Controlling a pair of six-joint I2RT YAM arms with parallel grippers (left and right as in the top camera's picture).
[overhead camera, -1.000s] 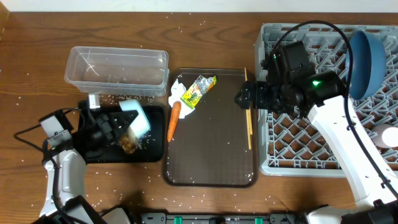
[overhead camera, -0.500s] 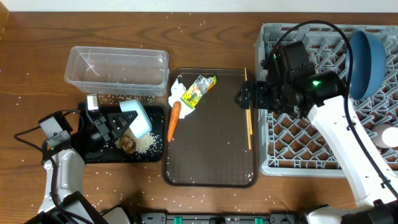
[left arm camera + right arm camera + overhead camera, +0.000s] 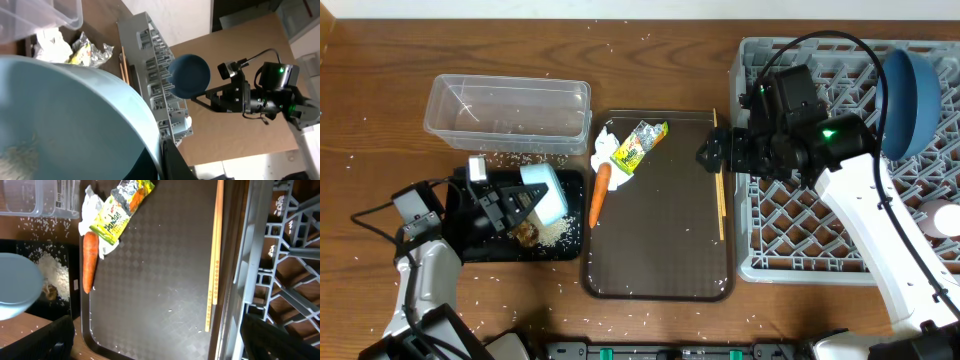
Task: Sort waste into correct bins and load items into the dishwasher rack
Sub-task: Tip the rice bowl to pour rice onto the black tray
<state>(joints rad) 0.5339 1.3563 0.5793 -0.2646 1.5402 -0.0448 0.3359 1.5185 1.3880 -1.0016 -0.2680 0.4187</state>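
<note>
1. Overhead, the grey dishwasher rack [image 3: 790,225] took up the bench [image 3: 380,90] just to the right of the right gripper [image 3: 712,156].
2. The brown serving tray [image 3: 660,240] lay under and to the left of that gripper. In the right wrist view its fingers were spread wide, with nothing between them.
3. The clear tub [image 3: 510,115] stood beyond the left gripper [image 3: 505,208], well apart from the right one.
4. The black tray [image 3: 470,245] lay directly beneath the left gripper.
5. The dark-blue plate [image 3: 912,90] stood upright in the rack, to the right of the right gripper.
6. The light-blue cup [image 3: 542,190] was clamped in the left gripper, tilted over the black tray.
7. The chopsticks [image 3: 719,195] lay along the serving tray's right edge, just under the right gripper.
8. The carrot [image 3: 599,192] lay at the serving tray's left edge, just right of the held cup.
9. The yellow-green wrapper [image 3: 635,145] lay just beyond the carrot.
10. The crumpled tissue [image 3: 604,152] touched the wrapper's left side.
11. The rice [image 3: 558,232] sat piled on the black tray below the cup.
12. The brown lump [image 3: 526,233] lay beside the rice, near the left gripper's fingertips.
</note>
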